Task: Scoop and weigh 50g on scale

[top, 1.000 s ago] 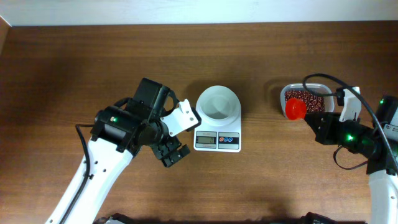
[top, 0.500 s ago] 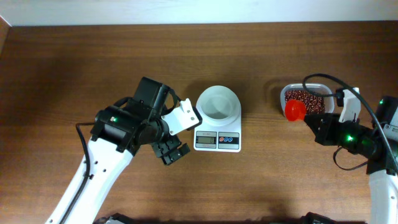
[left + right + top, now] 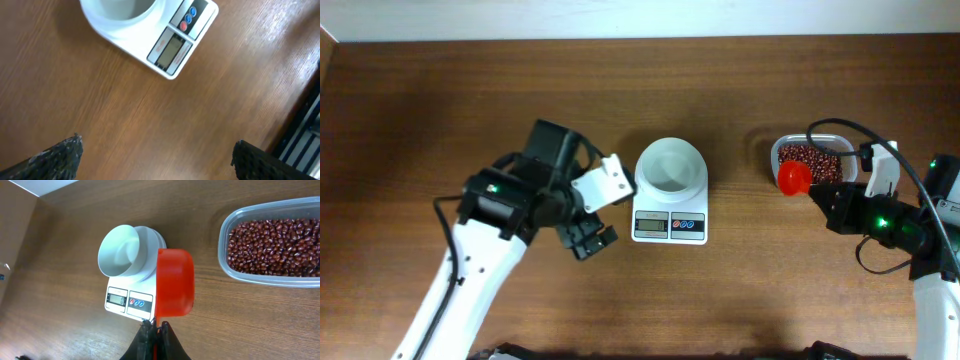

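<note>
The white scale (image 3: 669, 226) sits mid-table with a white round bowl (image 3: 671, 166) on top, and the bowl looks empty. The red-brown beans (image 3: 808, 158) fill a clear tub at the right. My right gripper (image 3: 818, 192) is shut on the handle of an orange-red scoop (image 3: 794, 177) at the tub's near-left edge. No beans show in the scoop (image 3: 175, 282). My left gripper (image 3: 603, 213) hangs open just left of the scale, holding nothing. In the left wrist view its fingertips (image 3: 65, 150) stand wide apart over bare wood, with the scale (image 3: 172, 47) ahead.
The clear plastic tub (image 3: 235, 275) lies to the right of the scale (image 3: 129, 302). Brown tabletop stretches all round, ending at a pale wall edge (image 3: 640, 20) at the back. The table's front edge (image 3: 300, 125) shows in the left wrist view.
My left arm has drawn a little to the left, away from the scale, still open. The right arm and scoop have not moved.
</note>
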Tool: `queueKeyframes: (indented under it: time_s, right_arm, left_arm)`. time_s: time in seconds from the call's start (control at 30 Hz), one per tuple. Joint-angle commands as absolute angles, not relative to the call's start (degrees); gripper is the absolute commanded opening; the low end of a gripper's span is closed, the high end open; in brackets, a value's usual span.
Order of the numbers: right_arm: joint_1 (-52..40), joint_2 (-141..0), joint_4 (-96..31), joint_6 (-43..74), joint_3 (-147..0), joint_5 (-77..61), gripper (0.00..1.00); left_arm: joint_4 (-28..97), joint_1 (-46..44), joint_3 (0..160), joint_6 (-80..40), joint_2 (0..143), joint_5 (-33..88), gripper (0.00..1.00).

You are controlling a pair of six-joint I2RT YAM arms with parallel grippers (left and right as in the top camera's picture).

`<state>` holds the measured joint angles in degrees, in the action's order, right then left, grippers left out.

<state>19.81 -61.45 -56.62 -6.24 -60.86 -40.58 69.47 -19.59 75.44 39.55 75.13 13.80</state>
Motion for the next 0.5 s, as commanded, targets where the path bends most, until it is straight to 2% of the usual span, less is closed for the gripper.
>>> queueKeyframes:
  time_s: [0.0, 0.2, 0.47]
  right_arm:
    - [19.51, -61.63, -56.62, -6.66, -61.01, -41.34, 0.04]
    - [19.51, -61.63, -56.84, -6.66, -61.01, -41.36, 0.04]
    - [19.51, -61.63, -56.82, -6.66, -61.01, -41.34, 0.04]
  left_arm:
    - [72.53, -13.17, 75.85, 45.91, 74.11, 20.51, 0.99]
    - [72.4, -12.21, 75.85, 48.77, 68.2, 20.36, 0.99]
    - [72.27, -12.21, 75.85, 48.73, 69.25, 21.08, 0.99]
